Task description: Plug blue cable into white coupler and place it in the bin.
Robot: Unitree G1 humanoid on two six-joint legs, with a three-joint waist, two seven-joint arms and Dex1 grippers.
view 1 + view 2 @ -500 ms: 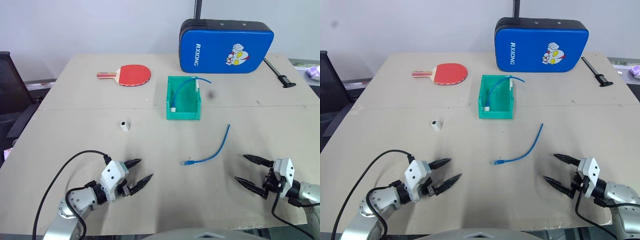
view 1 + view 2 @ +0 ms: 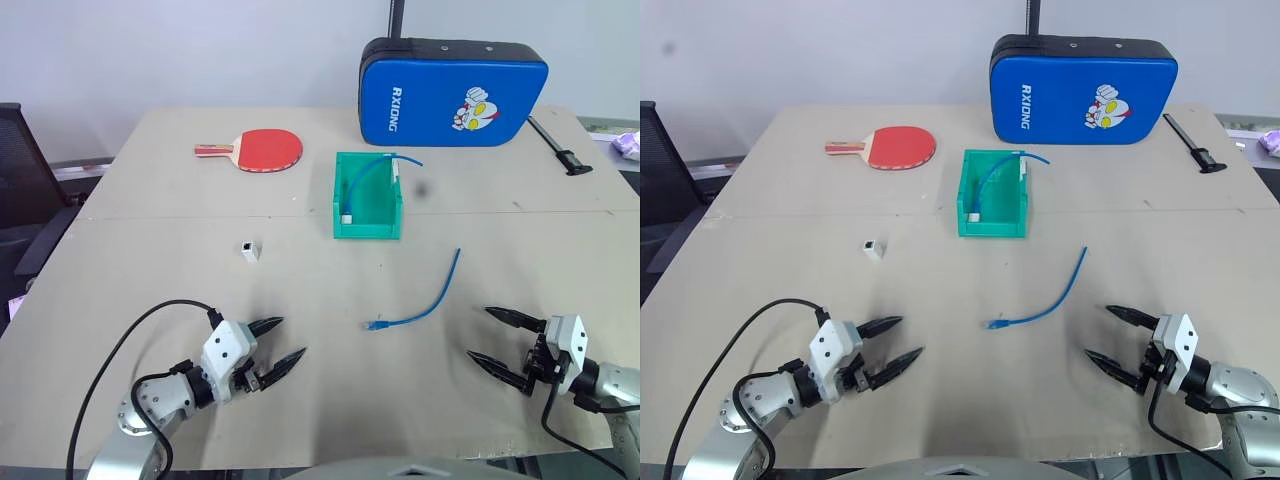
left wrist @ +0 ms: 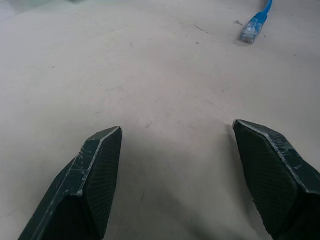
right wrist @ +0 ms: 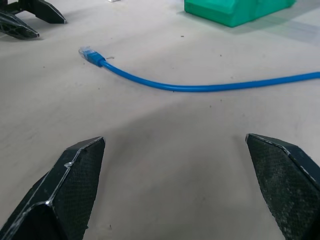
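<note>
Opening step: both end effectors are hovering spread and empty, nothing grasped yet.

The blue cable [image 2: 420, 306] is lying loose on the matte beige table [image 2: 150, 270], a thin glossy curve with a small clear plug at its near end, sitting at about ten o'clock from the right end effector [image 2: 497, 341] and three o'clock from the left end effector [image 2: 282, 346]. The white coupler [image 2: 248, 251], a tiny hard box, is standing apart at about twelve o'clock from the left end effector. The green plastic bin [image 2: 367, 228], with rigid upright walls, is already holding another blue cable at twelve o'clock from the loose one. Judging by this, the next move is calling for a fine pinch near the plug and a second on the coupler, both small and easily nudged away.
</note>
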